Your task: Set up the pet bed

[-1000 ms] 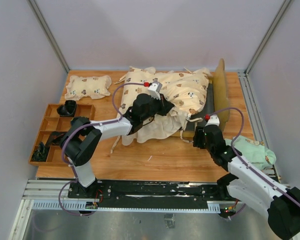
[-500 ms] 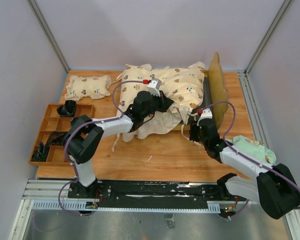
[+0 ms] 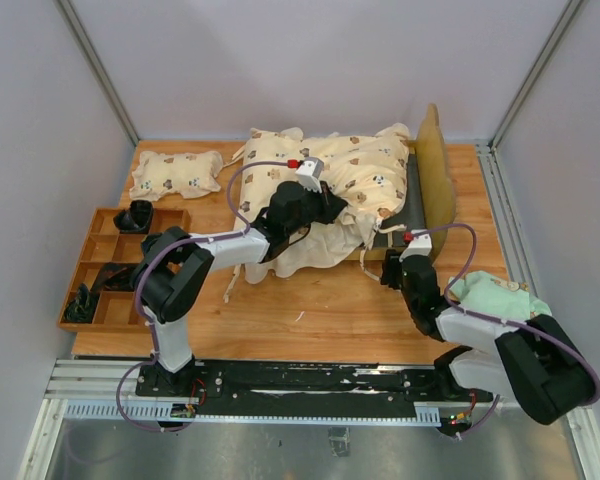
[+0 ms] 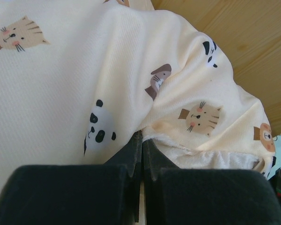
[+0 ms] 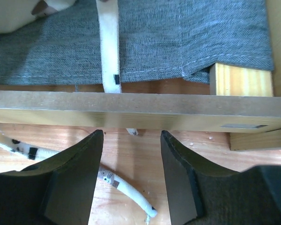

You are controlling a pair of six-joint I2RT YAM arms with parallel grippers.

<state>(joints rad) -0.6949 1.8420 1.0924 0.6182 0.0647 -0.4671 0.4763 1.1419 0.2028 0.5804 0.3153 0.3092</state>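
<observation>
The two dark fingers point(image 4: 126, 159) are pressed together, and a fold of the cream quilt point(image 4: 61, 84) is pinched at their tips (creases run out from that spot). Just beyond the tips a panda point(image 4: 97, 129) is printed, and to its right a cat point(image 4: 200, 117). The quilt fills most of the view. Past its far right edge stands the pet bed's wooden end board.

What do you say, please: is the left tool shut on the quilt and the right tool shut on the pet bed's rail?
Only the right tool is wrong: the right wrist view shows it open, short of the pet bed's rail, holding nothing. The left tool is shut on the quilt.
</observation>
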